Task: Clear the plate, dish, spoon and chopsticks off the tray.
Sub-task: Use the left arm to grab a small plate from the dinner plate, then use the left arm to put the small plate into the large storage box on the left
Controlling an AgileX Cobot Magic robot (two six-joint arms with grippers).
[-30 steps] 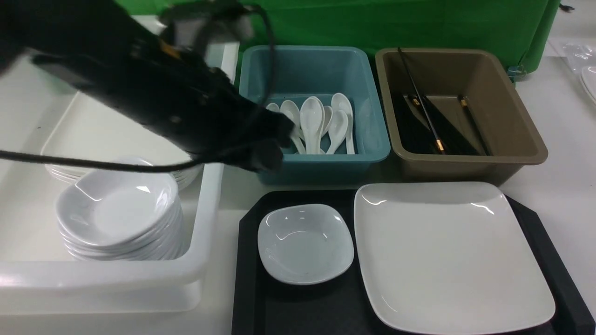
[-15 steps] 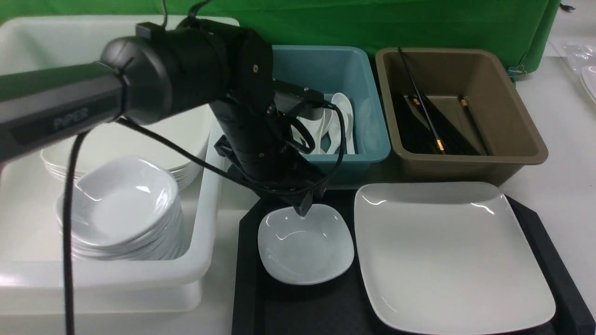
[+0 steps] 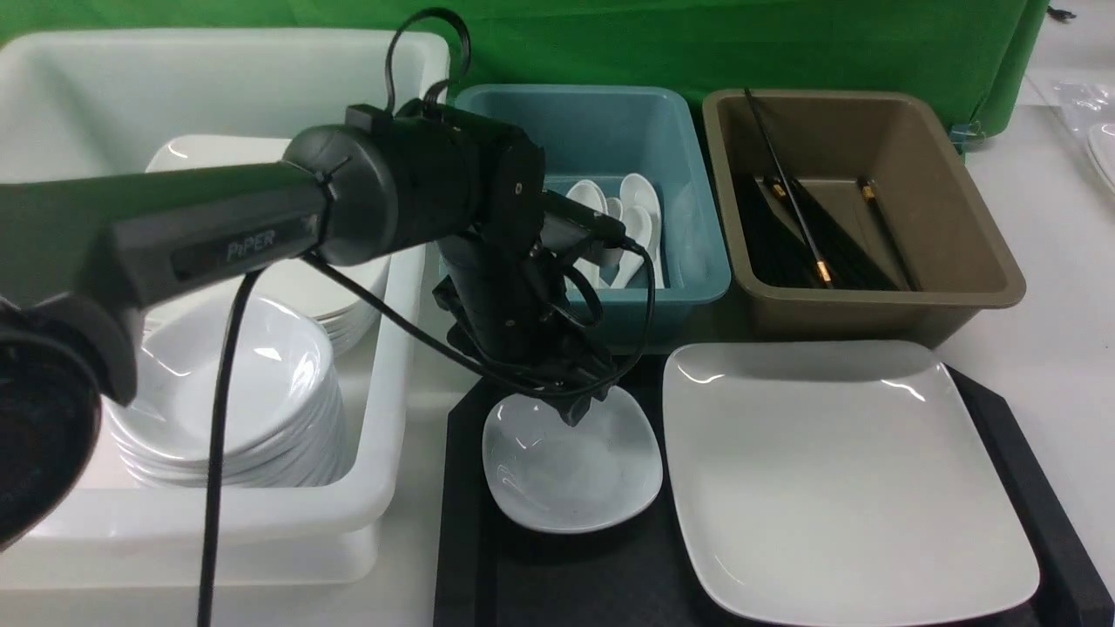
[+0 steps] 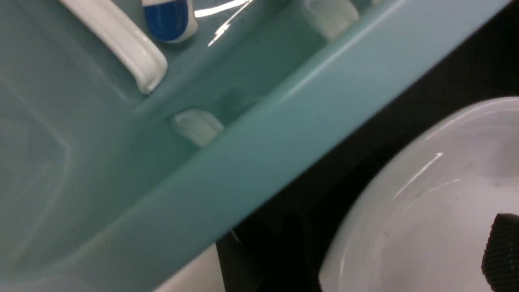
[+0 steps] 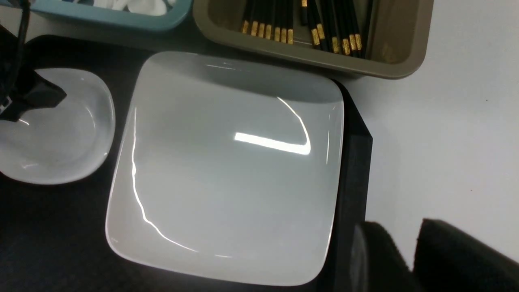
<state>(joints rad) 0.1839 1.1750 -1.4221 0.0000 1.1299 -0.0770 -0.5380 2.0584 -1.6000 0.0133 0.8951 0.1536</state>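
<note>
Dish, small, greyish-white and glossy with rounded corners (image 3: 571, 475), lies on the left part of the large black textured plastic tray (image 3: 462, 540), just beside the large glossy white rounded-square plate (image 3: 836, 470). From the front we see the left gripper (image 3: 573, 407) pointing down at the dish's far rim, close to the teal plastic bin (image 3: 688, 261). We judge that rim slick: a shallow bite could let it slip out, or tip the dish against the plate.

In the left wrist view, one ribbed black pad (image 4: 502, 251) hangs over the dish's inside, while a dark shape, likely the other finger, sits outside the rim. So the jaws stand open astride it, gripping nothing.

In the right wrist view, the right gripper (image 5: 399, 231) hovers over the white tabletop (image 5: 446, 121) off the tray's right edge. Its jaws are narrowly apart and empty, clear of the plate.
</note>
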